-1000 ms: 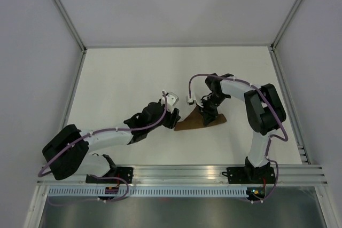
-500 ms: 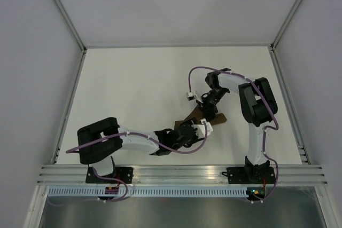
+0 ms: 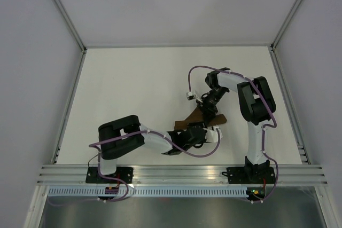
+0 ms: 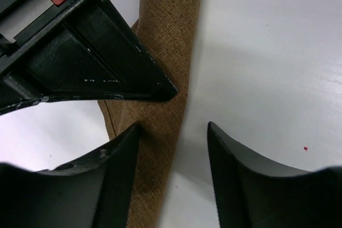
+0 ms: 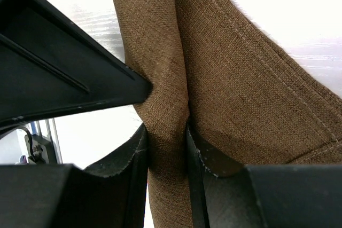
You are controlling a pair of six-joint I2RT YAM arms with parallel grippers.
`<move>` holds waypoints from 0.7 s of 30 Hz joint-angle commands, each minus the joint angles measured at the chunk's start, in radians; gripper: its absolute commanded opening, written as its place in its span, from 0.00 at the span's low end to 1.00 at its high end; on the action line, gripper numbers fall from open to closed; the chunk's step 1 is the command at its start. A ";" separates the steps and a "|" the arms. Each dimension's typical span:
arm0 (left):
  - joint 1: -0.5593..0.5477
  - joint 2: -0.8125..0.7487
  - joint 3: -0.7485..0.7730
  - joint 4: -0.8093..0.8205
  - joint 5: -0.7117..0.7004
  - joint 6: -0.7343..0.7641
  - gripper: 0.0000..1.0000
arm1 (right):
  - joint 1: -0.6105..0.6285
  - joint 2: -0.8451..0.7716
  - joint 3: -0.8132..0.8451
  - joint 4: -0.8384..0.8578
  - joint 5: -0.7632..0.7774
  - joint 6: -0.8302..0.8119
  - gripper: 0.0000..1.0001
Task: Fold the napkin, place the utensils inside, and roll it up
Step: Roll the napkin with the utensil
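Note:
The dark-brown napkin (image 3: 219,119) lies as a narrow roll at the near middle of the white table (image 3: 133,89). In the right wrist view my right gripper (image 5: 165,129) is shut on the rolled cloth (image 5: 160,68), with a looser flap (image 5: 240,100) to its right. In the top view the right gripper (image 3: 207,114) sits over the napkin. My left gripper (image 4: 173,126) is open. Its left finger (image 4: 115,169) lies over the roll (image 4: 165,41) and its right finger (image 4: 230,169) over bare table. It reaches in from the near side (image 3: 209,133). The utensil is hidden.
Both grippers crowd close together at the napkin; the right gripper's black body (image 4: 80,62) fills the upper left of the left wrist view. Metal rails (image 3: 181,173) run along the near edge, and grey walls enclose the table on three sides.
My left arm has swung from the napkin's left side round to its near side, reaching further right. My right gripper has stayed on the napkin, shifting only slightly.

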 commanded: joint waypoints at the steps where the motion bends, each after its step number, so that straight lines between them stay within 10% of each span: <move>1: 0.016 0.043 0.024 0.017 0.032 0.052 0.56 | 0.005 0.087 -0.042 0.054 0.119 -0.036 0.21; 9: 0.064 0.057 0.043 -0.108 0.176 -0.016 0.26 | 0.005 0.096 -0.036 0.047 0.125 -0.031 0.23; 14: 0.088 0.058 0.066 -0.217 0.307 -0.063 0.15 | 0.005 0.063 -0.050 0.068 0.124 -0.008 0.51; 21: 0.116 0.055 0.080 -0.289 0.409 -0.096 0.11 | -0.004 -0.051 -0.044 0.079 0.088 0.058 0.66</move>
